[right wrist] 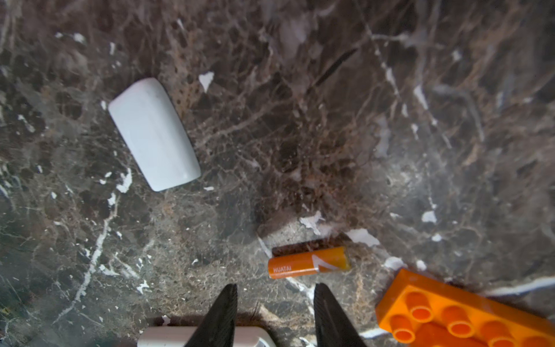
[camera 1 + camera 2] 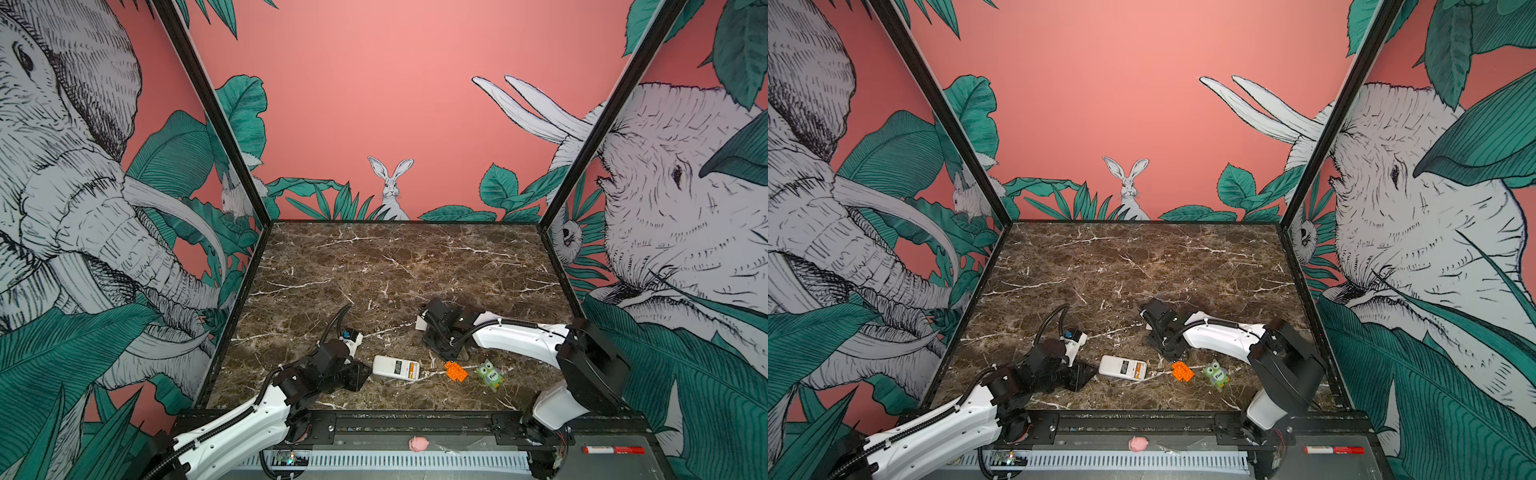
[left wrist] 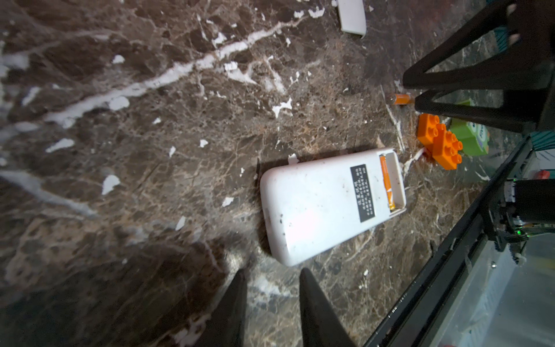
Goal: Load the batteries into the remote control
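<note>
White oblong plastic remote control (image 3: pixel 318 207) lies label-up on the brown marble tabletop (image 3: pixel 150 150), one thin orange battery (image 3: pixel 386 183) seated in its bay. The loose orange battery (image 1: pixel 309 262) lies just before the right claw (image 1: pixel 274 288), jaws apart, empty; left claw (image 3: pixel 271 272) likewise. Likely light, rigid, slick, roll-prone: pinch mid-barrel.

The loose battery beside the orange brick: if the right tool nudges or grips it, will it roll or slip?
Likely to roll: the loose battery is a smooth cylinder lying on its side on the polished marble table. It is probably rigid, so a firm pinch should be safe. Its glossy wrap may slip, so the right tool should close across its sides.
</note>
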